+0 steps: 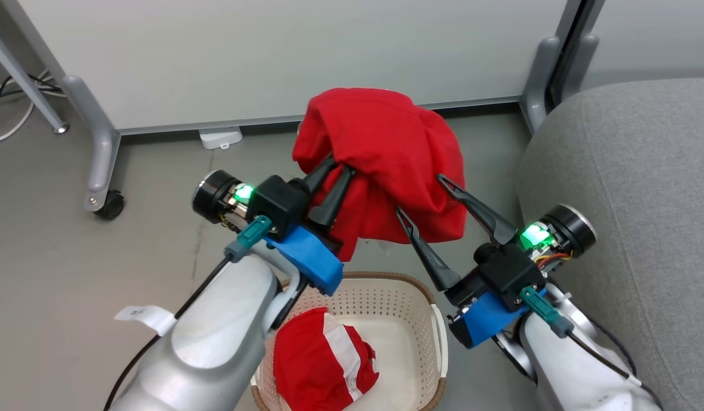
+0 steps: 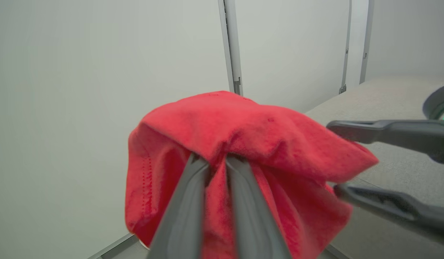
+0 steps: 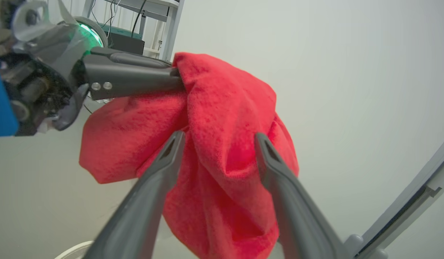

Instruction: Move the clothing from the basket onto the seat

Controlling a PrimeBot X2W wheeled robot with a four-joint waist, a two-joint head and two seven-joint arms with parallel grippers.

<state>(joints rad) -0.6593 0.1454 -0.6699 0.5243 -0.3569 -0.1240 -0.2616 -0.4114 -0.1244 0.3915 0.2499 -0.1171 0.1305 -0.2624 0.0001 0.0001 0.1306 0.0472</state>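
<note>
Item one: plain red garment (image 1: 386,154), thin fabric, which you had lifted clear of the basket and bunched in the air above the floor (image 1: 61,240), in front of a pale partition panel (image 1: 272,51) and short of the sofa. Holder: your left gripper (image 1: 340,164), fingers drawn nearly together and pinching a fold at the cloth's left side, with the rest draped over and below the fingertips; the left wrist view showed the two fingers (image 2: 193,187) close together with red fabric caught between them. Item two: your right gripper (image 1: 419,194), spread wide at the garment's lower right edge, one finger on each side of a hanging fold and nothing pinched; in the right wrist view the cloth sagged loosely between the parted fingers (image 3: 279,172). Item three: cream perforated laundry basket (image 1: 412,285) with a brown woven-look rim, standing on the floor directly below both arms. Contents: one red knit with white stripes (image 1: 323,359), crumpled against the basket's left wall, the right half of the bottom bare. Item four: grey upholstered sofa (image 1: 626,188), at the floor's right edge, just beside your right arm, its rounded corner nearest the basket. Also logged: the partition's grey leg with a black caster (image 1: 109,204), far left.
</note>
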